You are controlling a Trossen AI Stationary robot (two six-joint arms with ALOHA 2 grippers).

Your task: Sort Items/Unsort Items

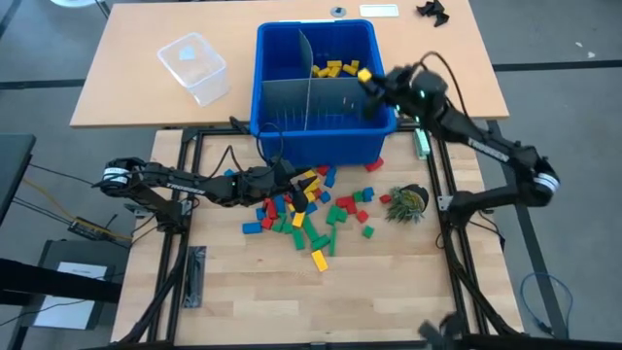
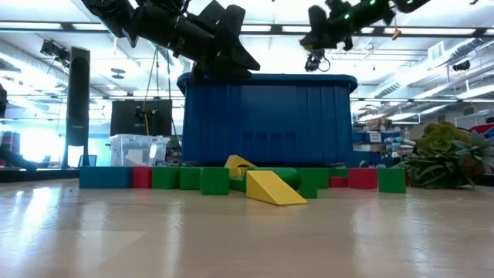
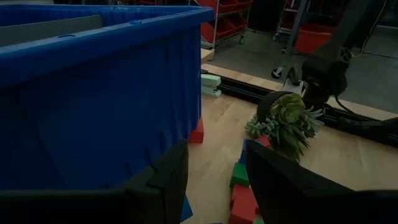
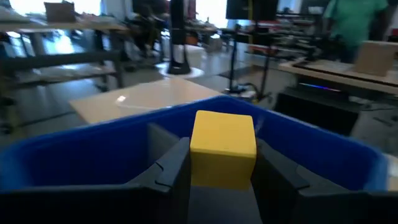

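Right wrist and high views show the right claw (image 4: 222, 171) grasping a yellow block (image 4: 222, 148); left claw (image 3: 214, 180) released.

I can read no text, label, brand, number or sign anywhere around me. The blue bin (image 1: 321, 136) shows plain walls, the blocks (image 1: 309, 216) are unmarked, and the white card (image 1: 379, 11) at the far edge of the bench (image 1: 136, 87) is too small to read.
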